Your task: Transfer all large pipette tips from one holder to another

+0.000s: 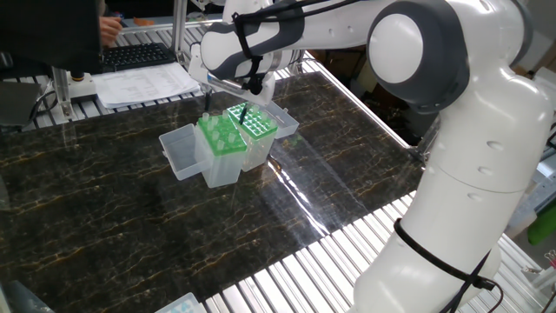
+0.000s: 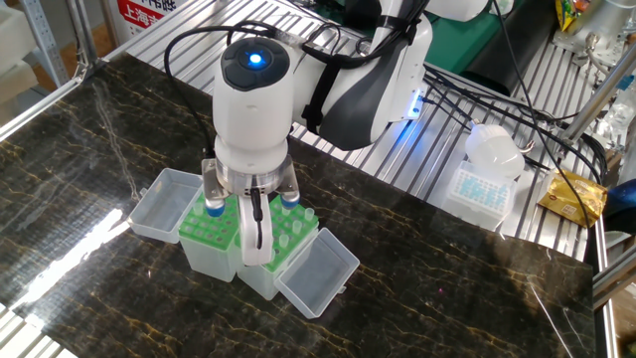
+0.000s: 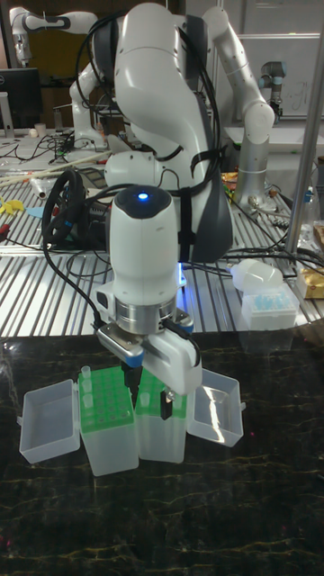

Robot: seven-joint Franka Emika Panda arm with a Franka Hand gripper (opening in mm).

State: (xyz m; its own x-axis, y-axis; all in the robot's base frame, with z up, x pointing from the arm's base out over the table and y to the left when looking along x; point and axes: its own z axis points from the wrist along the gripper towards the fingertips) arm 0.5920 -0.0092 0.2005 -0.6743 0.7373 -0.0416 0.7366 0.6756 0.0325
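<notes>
Two clear holders with green rack plates stand side by side, the left holder (image 2: 209,227) (image 3: 106,400) and the right holder (image 2: 294,239) (image 3: 175,409). A few pale large pipette tips (image 2: 300,215) stand in the right holder's rack, and a few more stand along the left holder's outer edge. My gripper (image 3: 149,394) (image 2: 256,227) (image 1: 247,110) hangs straight down over the seam between the two racks, fingertips just above the green plates. Its fingers stand apart, and I see no tip between them.
Each holder's clear lid hangs open over the dark marble table: the left lid (image 2: 159,204) and the right lid (image 2: 318,270). Another tip box (image 2: 484,189) with blue tips sits on the metal rollers behind. Cables (image 2: 467,94) run along the back.
</notes>
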